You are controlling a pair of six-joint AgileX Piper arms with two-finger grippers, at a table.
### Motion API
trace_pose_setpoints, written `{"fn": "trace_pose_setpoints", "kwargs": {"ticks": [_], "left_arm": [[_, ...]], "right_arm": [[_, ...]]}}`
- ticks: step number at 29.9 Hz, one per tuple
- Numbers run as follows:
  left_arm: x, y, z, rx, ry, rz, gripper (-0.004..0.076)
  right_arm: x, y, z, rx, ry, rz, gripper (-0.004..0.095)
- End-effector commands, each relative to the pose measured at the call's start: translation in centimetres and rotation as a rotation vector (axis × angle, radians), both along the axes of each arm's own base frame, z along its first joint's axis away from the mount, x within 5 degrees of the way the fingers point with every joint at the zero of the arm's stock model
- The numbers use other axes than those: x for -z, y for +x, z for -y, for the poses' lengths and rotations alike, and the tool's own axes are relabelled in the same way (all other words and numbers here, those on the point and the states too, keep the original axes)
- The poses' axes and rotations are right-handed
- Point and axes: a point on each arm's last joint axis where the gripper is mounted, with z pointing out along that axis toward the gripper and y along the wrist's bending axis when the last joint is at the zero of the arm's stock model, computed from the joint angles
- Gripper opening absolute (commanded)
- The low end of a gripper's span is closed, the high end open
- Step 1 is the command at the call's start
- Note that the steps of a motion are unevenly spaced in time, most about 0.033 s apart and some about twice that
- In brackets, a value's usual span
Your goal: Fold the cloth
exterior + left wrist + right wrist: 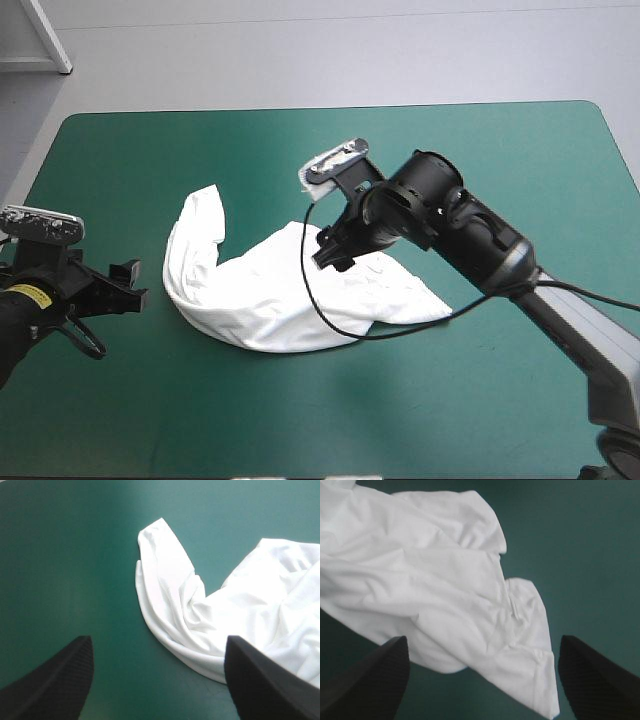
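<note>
T-shirt (270, 300) x1, crumpled | arms (480, 240) x2 | left jaws spread | right jaws spread over T-shirt

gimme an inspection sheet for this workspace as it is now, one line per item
surface: teal-green table cover, flat and smooth
job's things: white T-shirt, lying crumpled in a curved heap near the middle, not folded
clutter: nothing seen
grippers: left gripper beside the T-shirt, toward the table's left edge, jaws open, holding nothing; right gripper over the T-shirt's middle, jaws open, holding nothing
cables: a thin black one looping from the right arm across the T-shirt, another at the left arm's wrist
surroundings: grey floor beyond the table, part of a white frame at the far left
</note>
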Motion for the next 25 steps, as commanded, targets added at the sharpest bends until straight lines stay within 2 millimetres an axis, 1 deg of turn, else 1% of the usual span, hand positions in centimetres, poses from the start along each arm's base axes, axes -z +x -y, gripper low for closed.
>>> {"fn": "trace_pose_setpoints", "kwargs": {"ticks": [1,3,6,8,13,17,18,21,24,25], "left_arm": [[-1.2,0.6,0.2,-0.001,-0.030,0.065,0.0529],[-0.9,1.2,0.2,-0.001,-0.029,0.050,0.0529],[-0.4,2.9,0.4,-0.002,-0.026,0.039,0.0529],[0.3,4.7,0.6,-0.003,-0.024,0.022,0.0529],[2.2,9.9,1.1,-0.005,-0.020,-0.022,0.0529],[3.9,14.5,1.5,-0.006,-0.018,-0.041,0.0529],[4.2,15.4,1.6,-0.006,-0.017,-0.051,0.0529],[5.6,18.4,1.9,-0.021,-0.026,-0.134,0.0529],[7.5,20.5,1.4,-0.047,-0.031,-0.231,0.0529],[8.5,21.2,1.2,-0.056,-0.029,-0.263,0.0529]], "right_arm": [[-1.2,-2.4,3.3,0.046,0.022,0.029,0.0742],[-0.4,-3.8,4.7,0.080,0.025,0.004,0.0740],[1.1,-5.8,6.9,0.136,0.027,-0.038,0.0738],[1.9,-6.9,8.1,0.168,0.031,-0.060,0.0738],[3.0,-9.1,10.3,0.224,0.071,-0.091,0.0738],[4.0,-9.9,11.1,0.252,0.074,-0.111,0.0738],[4.2,-10.0,11.3,0.255,0.070,-0.115,0.0738],[5.0,-10.1,11.5,0.270,0.057,-0.134,0.0737],[6.1,-10.3,11.5,0.295,0.043,-0.169,0.0737],[6.6,-10.3,11.5,0.299,0.029,-0.180,0.0737]]}}
